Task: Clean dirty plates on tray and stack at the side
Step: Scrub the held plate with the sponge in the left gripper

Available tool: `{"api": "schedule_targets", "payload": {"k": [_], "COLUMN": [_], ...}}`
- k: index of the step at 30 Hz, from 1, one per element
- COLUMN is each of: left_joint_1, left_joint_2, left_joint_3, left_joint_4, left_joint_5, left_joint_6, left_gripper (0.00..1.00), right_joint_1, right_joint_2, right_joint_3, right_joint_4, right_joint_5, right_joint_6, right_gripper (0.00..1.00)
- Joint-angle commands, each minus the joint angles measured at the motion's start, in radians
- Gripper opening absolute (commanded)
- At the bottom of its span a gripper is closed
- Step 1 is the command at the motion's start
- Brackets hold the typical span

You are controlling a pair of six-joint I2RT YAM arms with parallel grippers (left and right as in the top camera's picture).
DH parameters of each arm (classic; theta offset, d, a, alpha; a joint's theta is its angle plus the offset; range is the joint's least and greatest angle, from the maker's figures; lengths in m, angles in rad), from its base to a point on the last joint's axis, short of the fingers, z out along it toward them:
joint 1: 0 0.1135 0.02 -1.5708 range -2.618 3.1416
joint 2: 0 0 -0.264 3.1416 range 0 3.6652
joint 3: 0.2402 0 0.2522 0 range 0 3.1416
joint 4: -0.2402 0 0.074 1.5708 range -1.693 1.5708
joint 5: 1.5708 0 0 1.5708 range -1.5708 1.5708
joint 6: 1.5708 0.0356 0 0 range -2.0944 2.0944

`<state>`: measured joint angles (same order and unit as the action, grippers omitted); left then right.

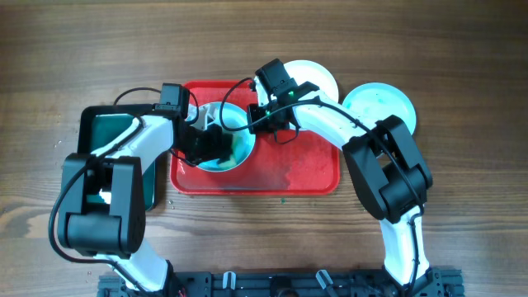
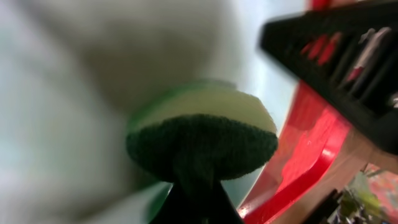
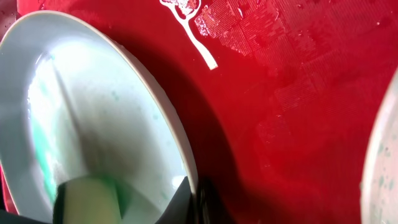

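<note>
A pale mint-green plate (image 1: 238, 153) with teal smears stands tilted on the red tray (image 1: 305, 169). My right gripper (image 1: 254, 124) is shut on its rim; the right wrist view shows the fingers (image 3: 194, 198) pinching the plate's edge (image 3: 93, 106). My left gripper (image 1: 211, 147) is shut on a green and pale sponge (image 2: 202, 137) and presses it against the plate's face (image 2: 62, 93). The sponge also shows in the right wrist view (image 3: 87, 200). A white plate (image 1: 318, 78) lies partly on the tray's back right corner, and a second mint plate (image 1: 381, 103) lies off the tray at the back right.
A black tray (image 1: 107, 132) of green water sits left of the red tray, under my left arm. The red tray's floor (image 3: 298, 93) is wet. The rim of another plate (image 3: 382, 162) shows at the right edge of the right wrist view.
</note>
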<state>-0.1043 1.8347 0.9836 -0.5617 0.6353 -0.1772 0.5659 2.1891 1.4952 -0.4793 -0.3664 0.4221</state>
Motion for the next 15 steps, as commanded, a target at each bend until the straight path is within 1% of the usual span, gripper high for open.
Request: {"api": "schedule_targets", "payload": {"k": [1,2,4,6,8,9,11,12,13,14,15], "left_joint_1": [0.012,0.012,0.012,0.012,0.012,0.012,0.010,0.010,0.010,0.011,0.014], "left_joint_2": [0.012,0.012,0.012,0.012,0.011,0.011,0.010,0.009,0.003,-0.010,-0.024], "left_joint_3": [-0.004,-0.004,-0.004,-0.004,-0.004,-0.004,-0.003,-0.001,0.007,0.034,0.068], "left_joint_4": [0.103,0.132,0.159,0.135,0.068,0.026,-0.028,-0.047,-0.058,-0.076,-0.106], "left_joint_5": [-0.130,-0.259,-0.473,-0.703,-0.845,-0.872,-0.835,-0.765,-0.664,-0.537,-0.473], "left_joint_6": [-0.073,-0.132,-0.214,-0.269,-0.351,-0.395,-0.418,-0.405,-0.352,-0.253,-0.209], "left_gripper": [0.04,0.04,0.04,0.04,0.04,0.04,0.04,0.04,0.04,0.04,0.04], "right_joint_1": [-0.008,-0.008,-0.008,-0.008,-0.008,-0.008,-0.008,-0.008,-0.008,-0.008,-0.008], "right_joint_2": [0.046,0.046,0.046,0.046,0.046,0.046,0.046,0.046,0.046,0.046,0.046], "right_joint_3": [-0.018,-0.018,-0.018,-0.018,-0.018,-0.018,-0.018,-0.018,-0.018,-0.018,-0.018], "right_joint_4": [-0.012,-0.013,-0.015,-0.016,-0.015,-0.014,-0.014,-0.015,-0.017,-0.020,-0.024], "right_joint_5": [0.036,0.036,0.036,0.036,0.036,0.036,0.036,0.035,0.035,0.028,0.024], "right_joint_6": [0.005,0.005,0.004,0.000,0.000,0.000,0.000,0.000,-0.001,-0.001,-0.001], "right_gripper": [0.04,0.04,0.04,0.04,0.04,0.04,0.05,0.04,0.04,0.04,0.04]}}
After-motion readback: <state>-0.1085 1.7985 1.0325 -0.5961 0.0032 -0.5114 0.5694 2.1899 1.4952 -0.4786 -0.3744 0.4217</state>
